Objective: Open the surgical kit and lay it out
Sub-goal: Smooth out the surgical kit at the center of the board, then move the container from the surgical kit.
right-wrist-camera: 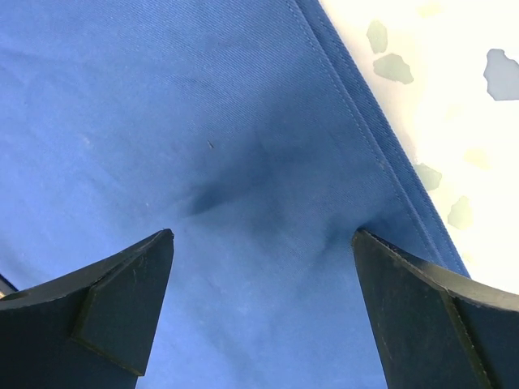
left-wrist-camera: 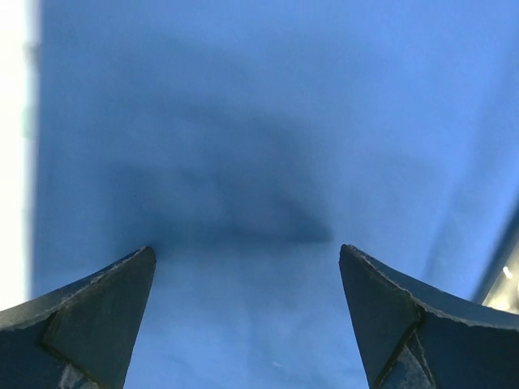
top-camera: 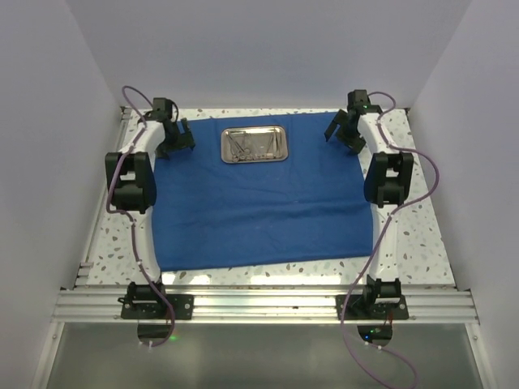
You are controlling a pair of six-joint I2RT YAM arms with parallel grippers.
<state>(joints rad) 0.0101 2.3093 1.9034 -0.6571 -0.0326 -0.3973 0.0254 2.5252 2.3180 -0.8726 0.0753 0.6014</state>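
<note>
From above, the blue cloth (top-camera: 259,203) lies spread flat on the table (top-camera: 422,235), with the steel tray (top-camera: 256,145) on its far part. The wrist views show the left pincer (left-wrist-camera: 247,255) and the right pincer (right-wrist-camera: 263,235) spread wide just above the cloth, the right one near its hem.
</note>
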